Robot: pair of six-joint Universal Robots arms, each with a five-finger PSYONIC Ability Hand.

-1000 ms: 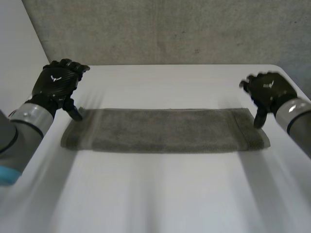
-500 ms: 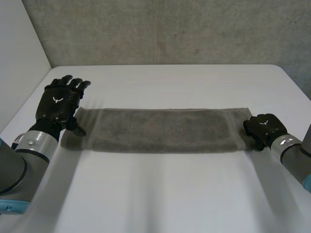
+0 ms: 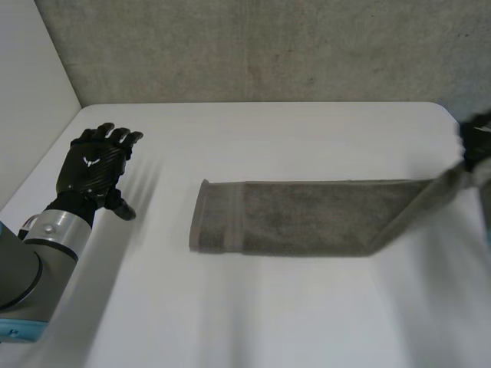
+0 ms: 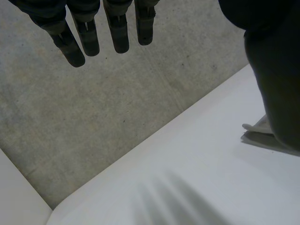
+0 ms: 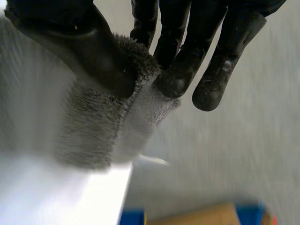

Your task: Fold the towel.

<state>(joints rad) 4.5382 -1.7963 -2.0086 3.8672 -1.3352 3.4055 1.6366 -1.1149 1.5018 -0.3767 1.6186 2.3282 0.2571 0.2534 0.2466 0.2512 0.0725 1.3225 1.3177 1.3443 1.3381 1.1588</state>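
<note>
**Head view.** A grey towel, folded into a long narrow strip, lies across the white table, running from the centre out toward 3 o'clock. The strip's 9 o'clock end has a stitched band and rests flat near the middle of the table. The 3 o'clock end leaves the surface and slants up to the right hand at the table's edge. The left hand is at 9 o'clock, well apart from the towel, with its back upward and its fingers spread and relaxed, grasping nothing. A grey concrete wall stands behind the table at 12 o'clock.

**Left wrist view.** The fingers are straight and slightly apart, and the thumb is off to one side. A small part of the towel's flat end shows on the table just beyond the thumb.

**Right wrist view.** The right hand grasps the raised end of the towel. Its thumb presses the fuzzy cloth against the fingertips, and the cloth hangs from this pinch. The outermost fingertip lies clear of the cloth
</note>
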